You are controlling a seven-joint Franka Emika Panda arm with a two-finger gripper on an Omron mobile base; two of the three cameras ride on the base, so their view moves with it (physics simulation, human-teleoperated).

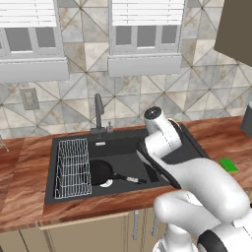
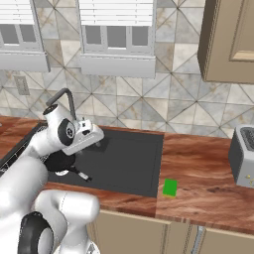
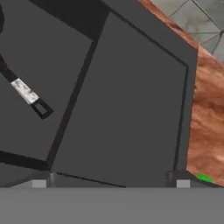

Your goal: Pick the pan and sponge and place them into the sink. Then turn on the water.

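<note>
A reddish, grained wooden counter point(image 2: 208, 183) carries the large matte black rectangular sink point(image 1: 123, 147) with its flat drainboard wing. A white wire rack point(image 1: 72, 167) stands in the basin's left end. The small round black frying pan point(image 1: 101, 172) lies in the basin beside the rack, its thin handle light-banded near its black tip. The two-finger gripper point(image 3: 111, 181) hovers above the drainboard, jaws spread wide, empty. The small bright green rectangular sponge point(image 2: 170, 187) rests on the wood just right of the sink.

Base cams flanking arm, shared sink point(image 1: 64, 147); hand cam close above.
</note>
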